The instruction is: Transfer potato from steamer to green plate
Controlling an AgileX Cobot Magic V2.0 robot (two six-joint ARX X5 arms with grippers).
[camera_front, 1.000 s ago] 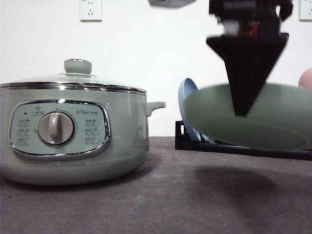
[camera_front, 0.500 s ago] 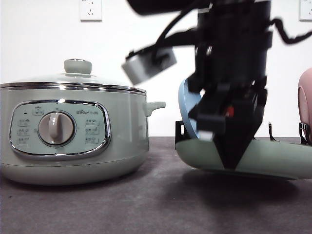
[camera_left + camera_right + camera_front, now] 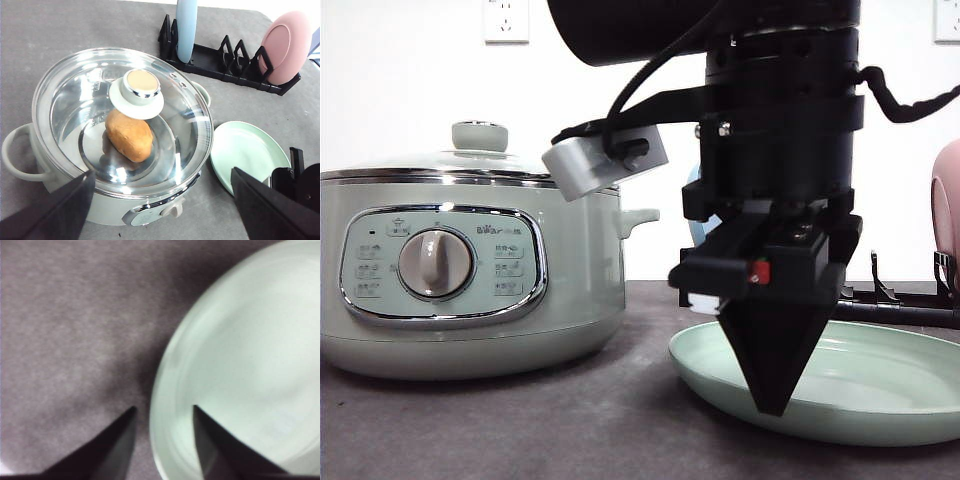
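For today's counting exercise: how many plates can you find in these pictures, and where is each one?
3. The green plate lies flat on the table beside the steamer. The blue plate and the pink plate stand upright in the black rack.

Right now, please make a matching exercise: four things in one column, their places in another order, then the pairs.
1. potato
2. green plate
3. blue plate
4. glass lid

A. standing upright in the black rack
B. flat on the table beside the steamer
C. on top of the steamer
D. inside the steamer

Pairs: 1-D, 2-B, 3-A, 4-C
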